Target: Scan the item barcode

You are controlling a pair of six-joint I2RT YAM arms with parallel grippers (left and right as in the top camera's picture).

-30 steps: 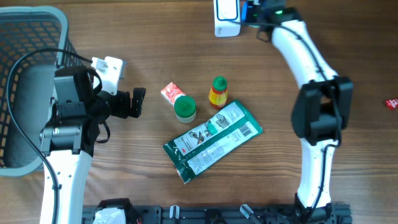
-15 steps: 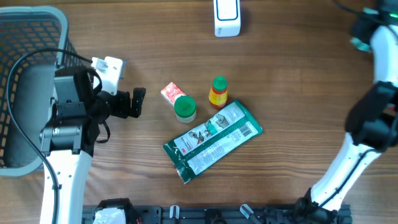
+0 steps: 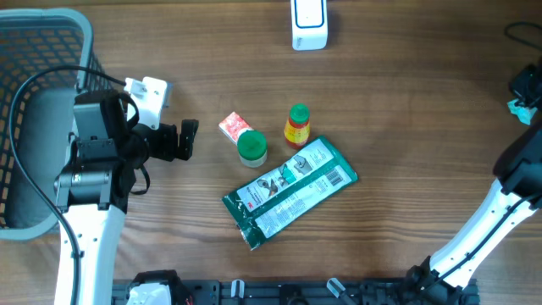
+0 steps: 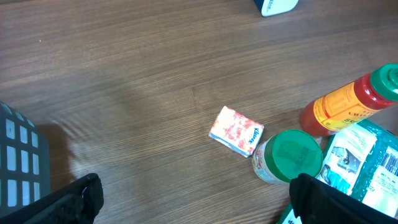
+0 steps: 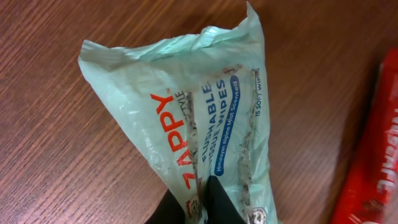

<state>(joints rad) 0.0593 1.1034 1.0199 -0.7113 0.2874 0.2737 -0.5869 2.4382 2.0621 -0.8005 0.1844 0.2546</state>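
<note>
My right gripper (image 5: 202, 186) is shut on the centre seam of a pale green pack of tissue wipes (image 5: 186, 106), held above the wooden table. No barcode shows on the face I can see. From overhead that gripper (image 3: 525, 91) is at the far right edge, mostly cut off. The white scanner (image 3: 307, 24) stands at the top middle, far from it. My left gripper (image 3: 182, 140) is wide open and empty at the left, its dark fingertips (image 4: 81, 196) high above the table in the left wrist view.
In the middle lie a long green pack (image 3: 290, 191), a green-lidded jar (image 3: 251, 148), a red-and-yellow bottle (image 3: 296, 125) and a small pink tissue packet (image 3: 231, 125). A grey basket (image 3: 34, 34) fills the left edge. A red wrapper (image 5: 373, 149) lies beside the held pack.
The right arm has swung from beside the scanner at the top to the far right edge. The left arm and the table items have not moved.
</note>
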